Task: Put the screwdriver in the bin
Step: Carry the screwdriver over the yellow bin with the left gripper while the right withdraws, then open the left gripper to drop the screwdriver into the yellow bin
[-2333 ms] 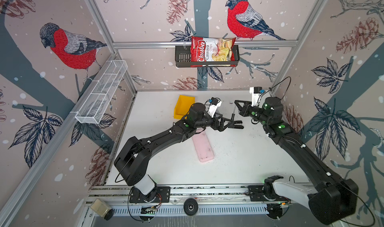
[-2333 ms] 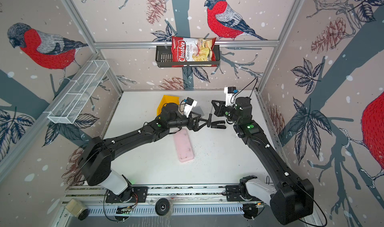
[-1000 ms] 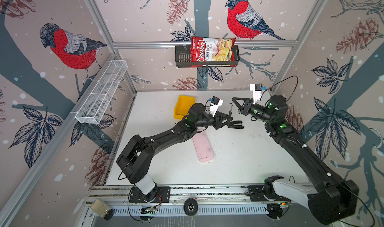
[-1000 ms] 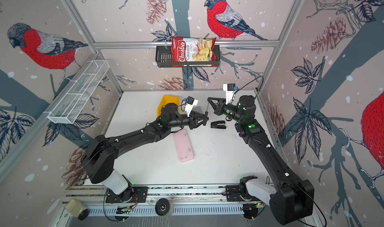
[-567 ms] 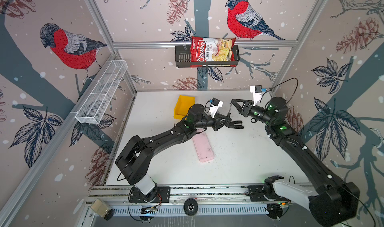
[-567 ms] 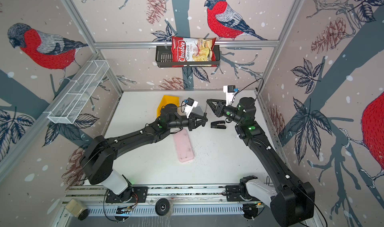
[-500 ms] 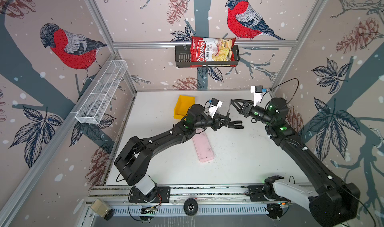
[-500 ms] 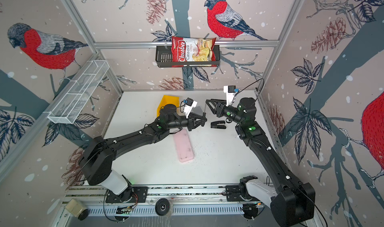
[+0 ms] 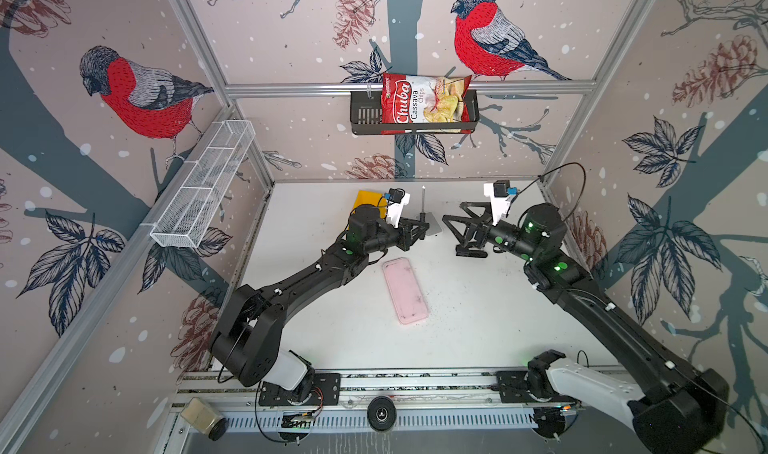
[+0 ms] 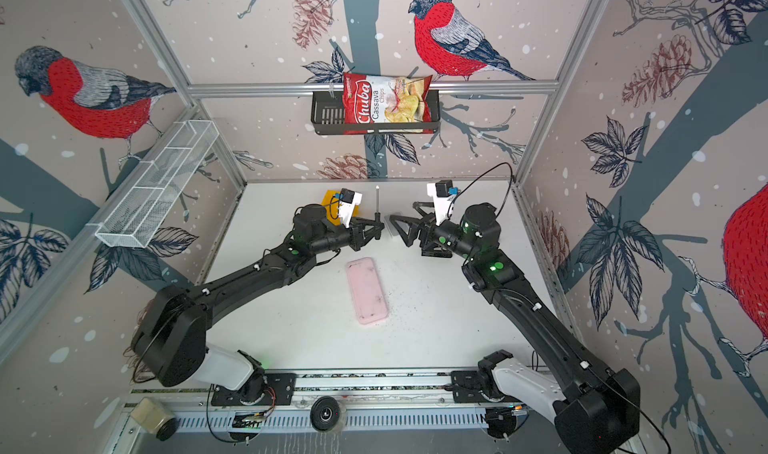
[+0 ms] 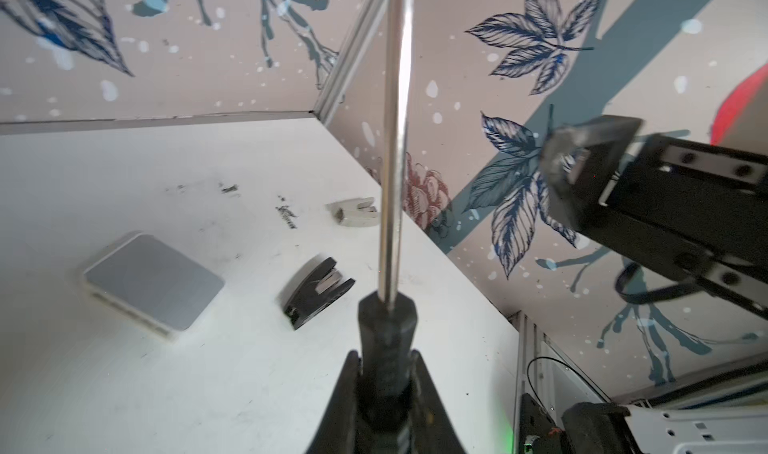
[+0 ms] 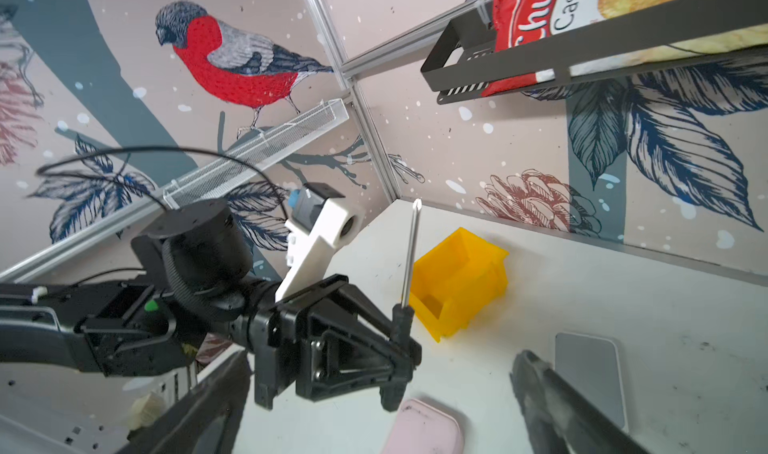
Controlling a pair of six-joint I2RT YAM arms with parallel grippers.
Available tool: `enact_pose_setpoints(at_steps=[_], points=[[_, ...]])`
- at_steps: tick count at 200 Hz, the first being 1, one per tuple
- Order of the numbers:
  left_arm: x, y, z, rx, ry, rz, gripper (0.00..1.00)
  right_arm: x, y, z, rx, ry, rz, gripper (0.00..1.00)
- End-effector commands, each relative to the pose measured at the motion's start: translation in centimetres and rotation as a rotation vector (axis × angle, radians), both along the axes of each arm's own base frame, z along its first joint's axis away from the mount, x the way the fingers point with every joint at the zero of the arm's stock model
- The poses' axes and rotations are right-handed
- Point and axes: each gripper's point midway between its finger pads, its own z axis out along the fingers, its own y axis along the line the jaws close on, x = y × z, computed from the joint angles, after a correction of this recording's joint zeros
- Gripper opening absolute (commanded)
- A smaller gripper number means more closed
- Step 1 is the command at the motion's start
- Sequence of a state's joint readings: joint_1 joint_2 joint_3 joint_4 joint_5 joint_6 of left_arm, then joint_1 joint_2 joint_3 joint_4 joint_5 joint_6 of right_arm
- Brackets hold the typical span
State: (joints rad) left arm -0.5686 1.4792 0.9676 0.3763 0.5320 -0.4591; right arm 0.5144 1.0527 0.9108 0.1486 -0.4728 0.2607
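Screwdriver [image 9: 423,206] gripped at handle by left claw [image 9: 420,232]; right claw [image 9: 452,235] spread wide.

Body: left arm [image 9: 307,277] and right arm [image 9: 602,310] showing matte black boxy links, rounded black joints. White shells [image 9: 286,371] covering base segments. Green lights [image 9: 557,267] glowing on joints. White camera brackets [image 9: 500,201] sitting at wrists, blue connector [image 9: 513,190] showing, thin black cables [image 9: 561,165] looping off. Left hand [image 9: 420,230], right hand [image 9: 454,211] showing black triangular open-frame fingers; silver screws [image 12: 318,373] dotting finger mounts.
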Motion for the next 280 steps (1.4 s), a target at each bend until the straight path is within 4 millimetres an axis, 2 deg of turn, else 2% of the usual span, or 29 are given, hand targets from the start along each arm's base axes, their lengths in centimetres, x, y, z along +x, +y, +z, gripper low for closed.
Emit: enact_pose_setpoints(at_steps=[1, 22, 33, 35, 39, 69, 125, 153, 189, 240, 280], points=[[1.6, 2.5, -1.2, 0.078, 0.009, 0.09, 0.0, 0.3, 0.8, -0.6, -0.102, -0.104, -0.036, 0.99], [3.5, 5.1, -2.2, 0.151, 0.015, 0.186, 0.0, 0.0, 2.4, -1.4, -0.15, -0.126, -0.02, 0.99], [4.4, 6.8, -3.6, 0.209, 0.041, 0.239, 0.0, -0.1, 3.3, -1.8, -0.184, -0.138, -0.016, 0.99], [4.8, 6.9, -2.9, 0.209, 0.028, 0.252, 0.0, -0.2, 3.5, -1.9, -0.191, -0.139, -0.012, 0.99], [5.3, 7.4, -2.8, 0.223, 0.023, 0.272, 0.0, -0.3, 3.8, -2.0, -0.203, -0.145, -0.01, 0.99], [8.1, 11.3, -4.9, 0.344, 0.078, 0.422, 0.0, -0.5, 5.9, -3.0, -0.269, -0.172, 0.014, 0.99], [12.7, 15.5, -8.6, 0.59, 0.212, 0.574, 0.0, -1.0, 8.1, -3.3, -0.299, -0.189, 0.05, 0.99], [14.7, 16.1, -10.7, 0.683, 0.306, 0.611, 0.0, -1.1, 8.3, -3.4, -0.303, -0.19, 0.048, 0.99], [16.8, 16.8, -13.8, 0.696, 0.478, 0.737, 0.0, -1.1, 8.1, -3.3, -0.307, -0.193, 0.039, 0.99], [17.9, 16.0, -16.4, 0.595, 0.598, 0.811, 0.0, -1.4, 7.5, -3.6, -0.317, -0.185, 0.03, 0.99], [18.2, 14.7, -18.2, 0.523, 0.67, 0.792, 0.0, -1.6, 7.5, -3.7, -0.332, -0.19, 0.038, 0.99]])
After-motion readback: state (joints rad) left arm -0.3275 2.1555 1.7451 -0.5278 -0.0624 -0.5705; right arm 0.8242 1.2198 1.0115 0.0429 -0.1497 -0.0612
